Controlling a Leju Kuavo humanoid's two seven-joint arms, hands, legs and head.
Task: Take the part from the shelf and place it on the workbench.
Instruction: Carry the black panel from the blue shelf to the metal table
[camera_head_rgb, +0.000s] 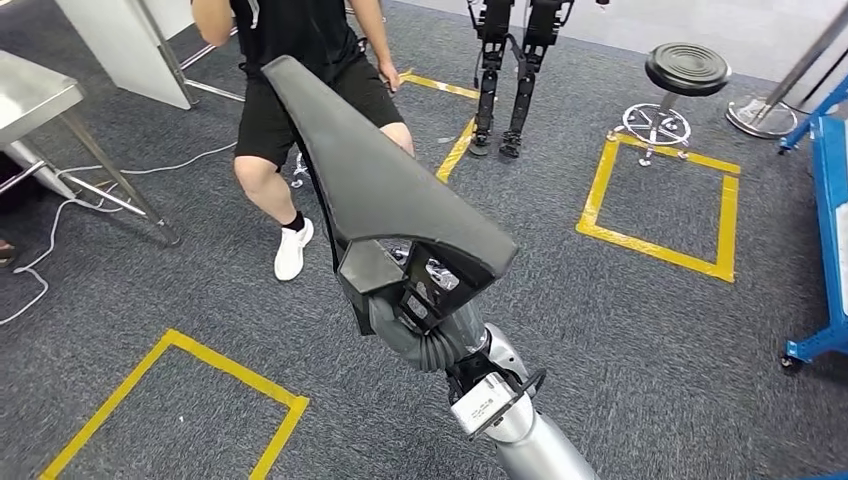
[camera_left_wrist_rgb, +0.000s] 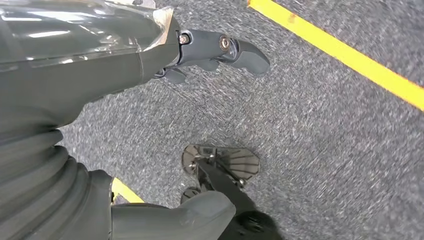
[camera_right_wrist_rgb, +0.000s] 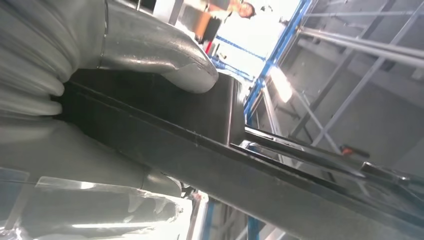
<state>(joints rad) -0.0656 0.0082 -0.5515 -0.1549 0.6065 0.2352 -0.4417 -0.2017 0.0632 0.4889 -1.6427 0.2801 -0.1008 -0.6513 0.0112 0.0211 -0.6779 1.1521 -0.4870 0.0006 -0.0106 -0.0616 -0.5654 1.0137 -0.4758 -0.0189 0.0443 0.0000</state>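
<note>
Clearly the right hand (camera_head_rgb: 425, 300) is clenched round the wide end of the long black part (camera_head_rgb: 370, 170), thumb (camera_right_wrist_rgb: 165, 55) pressed flat on it, holding it raised over grey carpet (camera_head_rgb: 620, 330). Meanwhile the left hand (camera_left_wrist_rgb: 150, 55) hangs above the carpet, fingers (camera_left_wrist_rgb: 225, 50) apart, grasping nothing. Beyond the part sits a person (camera_head_rgb: 290, 80).

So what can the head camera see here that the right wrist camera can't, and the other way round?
Only the head view shows the scene around: a person sitting over grey carpet, yellow tape squares, a black stool and a metal table.

Only the right wrist view looks upward, past blue framing to bright light overhead.

Both show the long black part held in the right hand. The wrist view sees it close up, with the thumb pressed on it.
</note>
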